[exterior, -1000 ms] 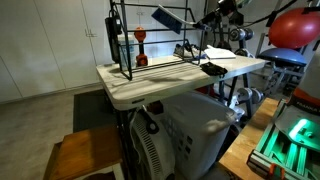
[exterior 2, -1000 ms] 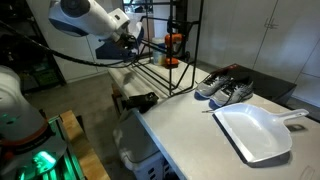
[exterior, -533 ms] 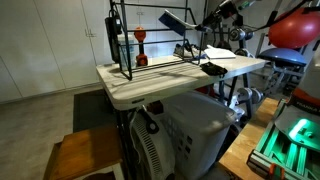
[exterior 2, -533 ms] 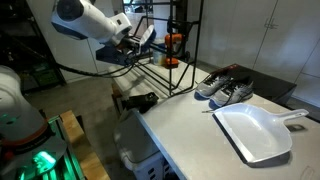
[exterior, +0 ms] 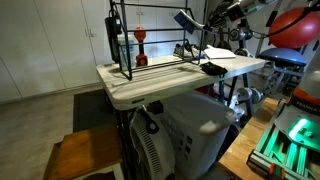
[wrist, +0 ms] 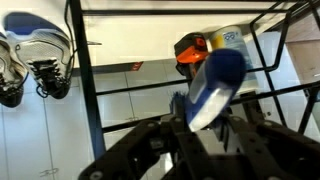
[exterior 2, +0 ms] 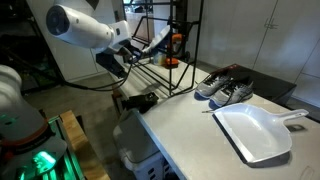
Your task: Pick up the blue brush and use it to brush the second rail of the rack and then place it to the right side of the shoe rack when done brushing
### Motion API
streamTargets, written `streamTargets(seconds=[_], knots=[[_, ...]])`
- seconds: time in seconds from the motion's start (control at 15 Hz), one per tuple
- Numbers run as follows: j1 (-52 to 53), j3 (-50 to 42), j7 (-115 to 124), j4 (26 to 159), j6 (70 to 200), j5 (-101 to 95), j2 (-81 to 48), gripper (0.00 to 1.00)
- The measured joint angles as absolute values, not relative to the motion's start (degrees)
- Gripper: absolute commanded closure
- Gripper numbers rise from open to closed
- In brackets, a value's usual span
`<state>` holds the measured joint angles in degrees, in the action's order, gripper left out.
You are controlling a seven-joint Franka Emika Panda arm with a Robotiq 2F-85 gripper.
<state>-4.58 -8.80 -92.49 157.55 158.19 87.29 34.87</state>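
Note:
The blue brush [wrist: 215,85], dark blue with a white back, is held tilted between the fingers of my gripper [wrist: 205,125], close in front of the wrist camera. In both exterior views the brush [exterior: 186,20] [exterior 2: 160,40] hangs in the air, level with the upper part of the rack and just off its side. The gripper [exterior: 197,24] [exterior 2: 145,47] is shut on it. The rack [exterior: 120,45] [exterior 2: 186,50] is a tall black rod frame standing on the white table. Its rods [wrist: 80,95] cross the wrist view behind the brush.
A red-orange upright item [exterior: 141,50] [exterior 2: 172,48] [wrist: 190,48] stands inside the rack. A pair of shoes [exterior 2: 225,90] [wrist: 30,55] lies beside the rack, and a white dustpan [exterior 2: 258,132] lies nearer that camera. A dark object [exterior: 213,69] lies at the table's edge.
My gripper has carried the brush sideways, away from the rack's upper rails and toward the robot's side. The brush has turned to a steeper tilt.

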Motion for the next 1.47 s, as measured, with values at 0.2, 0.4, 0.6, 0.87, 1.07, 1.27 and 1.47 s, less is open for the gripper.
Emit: streamTargets(seconds=[0.2,0.4,0.6,0.87,1.07,1.27,1.47], knots=[[-5.44,-9.86,-93.83,157.55,160.22,92.04,34.87,0.93],[-5.7,-9.89,-95.16,157.57,161.84,94.96,34.85,0.93],[-5.18,-9.08,-95.78,157.64,161.87,95.14,34.62,0.93],[-2.94,-5.66,-95.69,157.78,161.86,94.37,33.23,0.93],[-0.8,-2.59,-95.1,157.77,161.79,92.38,31.85,0.93],[1.1,-0.08,-93.36,157.61,161.22,88.66,31.18,0.93],[2.29,1.6,-91.46,157.3,159.21,84.63,30.92,0.93]])
